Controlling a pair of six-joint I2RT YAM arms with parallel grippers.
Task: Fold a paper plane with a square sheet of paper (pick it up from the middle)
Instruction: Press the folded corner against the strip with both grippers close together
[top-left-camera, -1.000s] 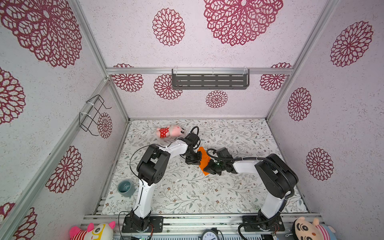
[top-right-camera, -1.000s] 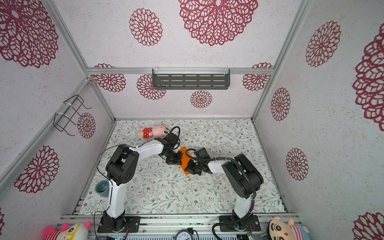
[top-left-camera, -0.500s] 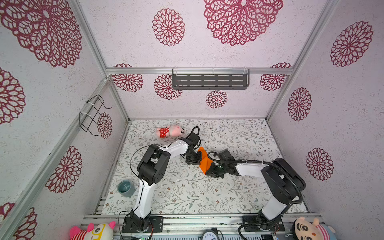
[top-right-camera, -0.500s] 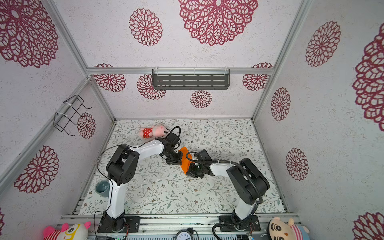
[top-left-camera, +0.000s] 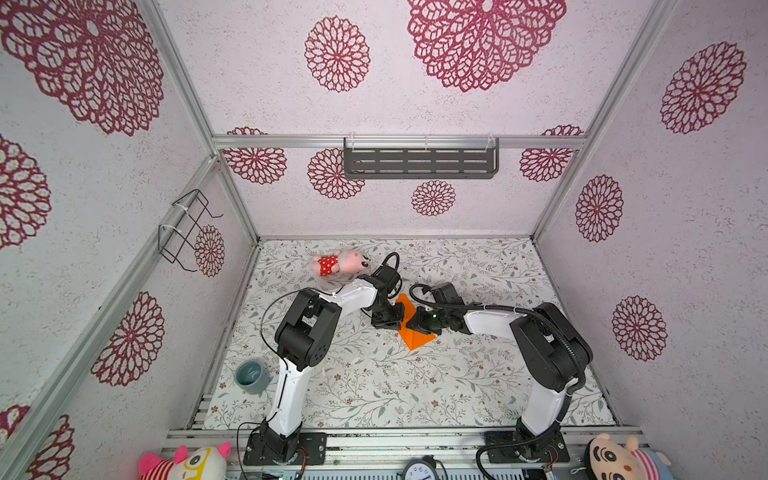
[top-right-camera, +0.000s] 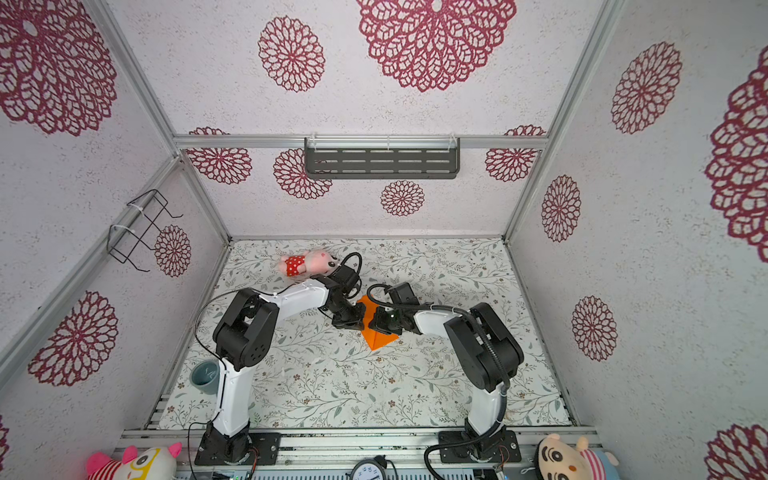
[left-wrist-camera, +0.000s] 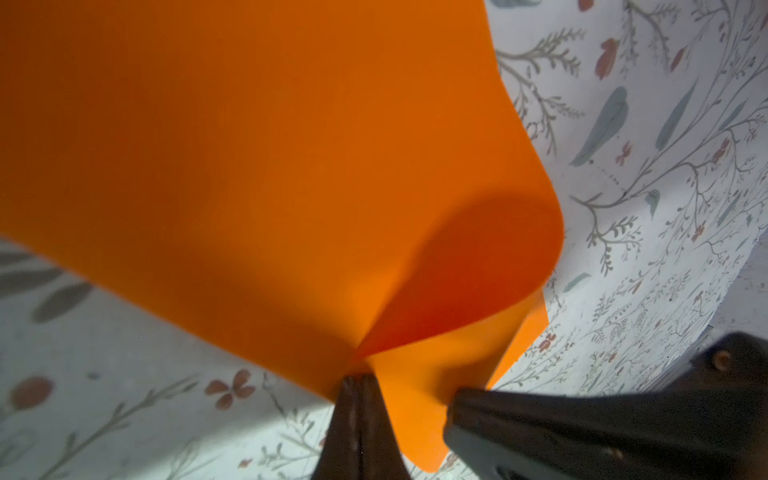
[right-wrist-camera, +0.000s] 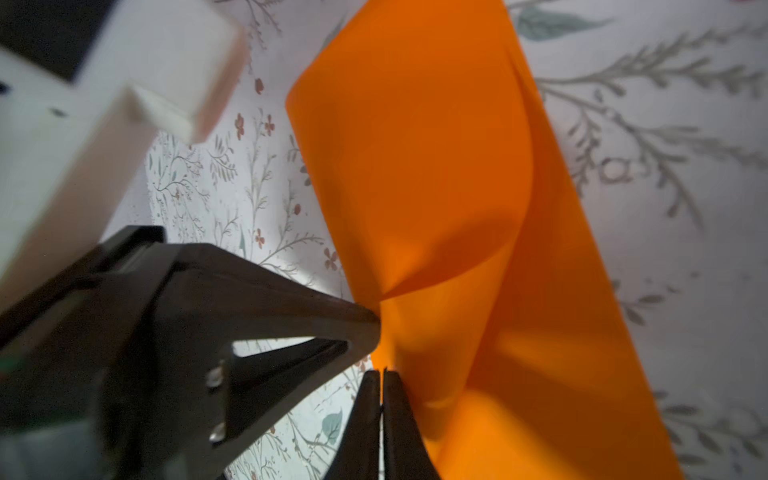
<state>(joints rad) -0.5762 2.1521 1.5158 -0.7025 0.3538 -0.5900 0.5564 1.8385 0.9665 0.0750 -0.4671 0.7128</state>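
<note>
The square sheet of paper (top-left-camera: 415, 338) (top-right-camera: 378, 338) is bright orange and lies mid-table, curled over in a loose fold. No paper plane is in view. My left gripper (top-left-camera: 400, 312) (top-right-camera: 360, 312) comes in from the left. In the left wrist view it (left-wrist-camera: 357, 379) is shut on the point where the paper (left-wrist-camera: 291, 166) bends. My right gripper (top-left-camera: 412, 325) (top-right-camera: 372, 323) meets it from the right. In the right wrist view it (right-wrist-camera: 381, 372) is shut on the near edge of the paper (right-wrist-camera: 415, 166). The two grippers almost touch.
A pink plush toy (top-left-camera: 343, 262) in red dotted shorts lies behind the left arm. A grey-blue cup (top-left-camera: 250, 376) stands at the front left. A dark shelf (top-left-camera: 419, 158) hangs on the rear wall, a wire basket (top-left-camera: 187, 228) on the left wall. Plush toys (top-left-camera: 187, 463) sit along the front rail.
The right arm's elbow has moved a little toward the rear. Both grippers stay shut on the paper, which has shifted only slightly.
</note>
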